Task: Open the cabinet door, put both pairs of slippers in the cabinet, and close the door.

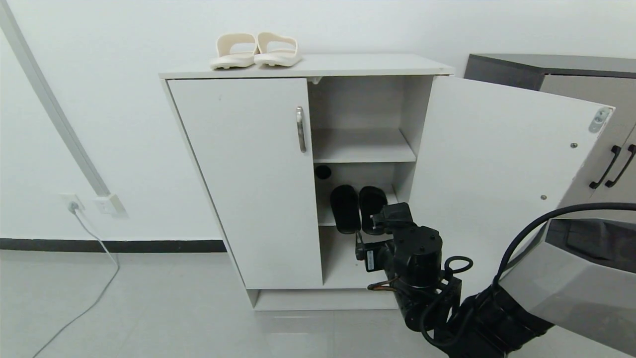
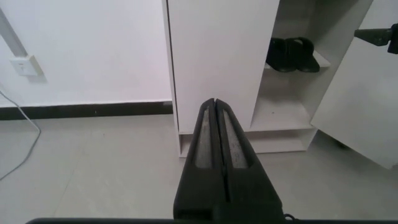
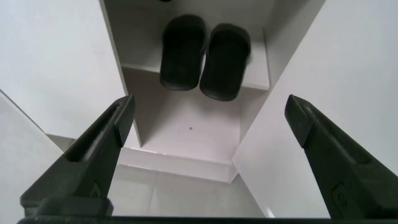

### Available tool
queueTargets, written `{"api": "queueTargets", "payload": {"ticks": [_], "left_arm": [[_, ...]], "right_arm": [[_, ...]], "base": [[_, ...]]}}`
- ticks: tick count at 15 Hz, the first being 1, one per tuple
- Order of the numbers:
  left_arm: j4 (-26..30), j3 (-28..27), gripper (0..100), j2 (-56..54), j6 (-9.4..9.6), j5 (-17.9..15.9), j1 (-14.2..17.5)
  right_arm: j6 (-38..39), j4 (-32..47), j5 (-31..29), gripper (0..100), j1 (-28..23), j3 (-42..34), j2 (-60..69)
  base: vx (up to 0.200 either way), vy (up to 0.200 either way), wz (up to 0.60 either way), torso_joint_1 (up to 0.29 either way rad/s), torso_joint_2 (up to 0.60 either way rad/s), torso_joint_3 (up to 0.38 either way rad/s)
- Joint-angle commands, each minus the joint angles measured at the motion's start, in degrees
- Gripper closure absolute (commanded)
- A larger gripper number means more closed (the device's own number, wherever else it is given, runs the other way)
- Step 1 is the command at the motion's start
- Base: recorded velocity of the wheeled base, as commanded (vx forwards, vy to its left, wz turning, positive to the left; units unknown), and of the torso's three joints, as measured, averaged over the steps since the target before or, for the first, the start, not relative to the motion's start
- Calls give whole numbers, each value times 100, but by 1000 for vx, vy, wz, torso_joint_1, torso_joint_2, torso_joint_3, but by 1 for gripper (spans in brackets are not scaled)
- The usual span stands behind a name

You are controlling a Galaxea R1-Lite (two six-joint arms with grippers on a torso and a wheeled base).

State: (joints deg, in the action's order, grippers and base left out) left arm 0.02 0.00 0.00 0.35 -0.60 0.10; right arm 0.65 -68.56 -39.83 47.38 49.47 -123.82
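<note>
The white cabinet (image 1: 238, 174) stands against the wall with its left door shut and its right door (image 1: 497, 174) swung wide open. A black pair of slippers (image 1: 357, 209) (image 3: 205, 56) (image 2: 291, 55) lies side by side on the middle shelf inside. A beige pair of slippers (image 1: 256, 50) rests on the cabinet's top, toward its left. My right gripper (image 3: 210, 102) hangs open just in front of the black pair, nothing between its fingers. My left gripper (image 2: 214, 102) is shut and empty, low over the floor, facing the shut left door.
A grey cabinet (image 1: 596, 99) with black handles stands right behind the open door. A wall socket (image 1: 74, 204) with a cable trailing over the floor is at the left. The upper shelf (image 1: 362, 146) and bottom compartment (image 1: 343, 263) are bare.
</note>
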Motion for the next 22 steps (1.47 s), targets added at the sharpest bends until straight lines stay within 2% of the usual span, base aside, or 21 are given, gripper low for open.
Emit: {"api": "queueTargets", "payload": {"ticks": [1, 20, 22], "left_arm": [[-2, 0, 100, 9, 0, -2, -1], [-2, 0, 100, 9, -18, 7, -1], [-2, 0, 100, 9, -35, 16, -1]], "right_arm": [[-3, -17, 1, 0, -1, -43, -11], [-12, -175, 80, 0, -71, -201, -11], [-12, -184, 115, 0, -151, -218, -11]], "base": [[0, 200, 0, 2, 2, 51], [0, 200, 0, 3, 1, 6], [0, 0, 0, 0, 0, 0]]}}
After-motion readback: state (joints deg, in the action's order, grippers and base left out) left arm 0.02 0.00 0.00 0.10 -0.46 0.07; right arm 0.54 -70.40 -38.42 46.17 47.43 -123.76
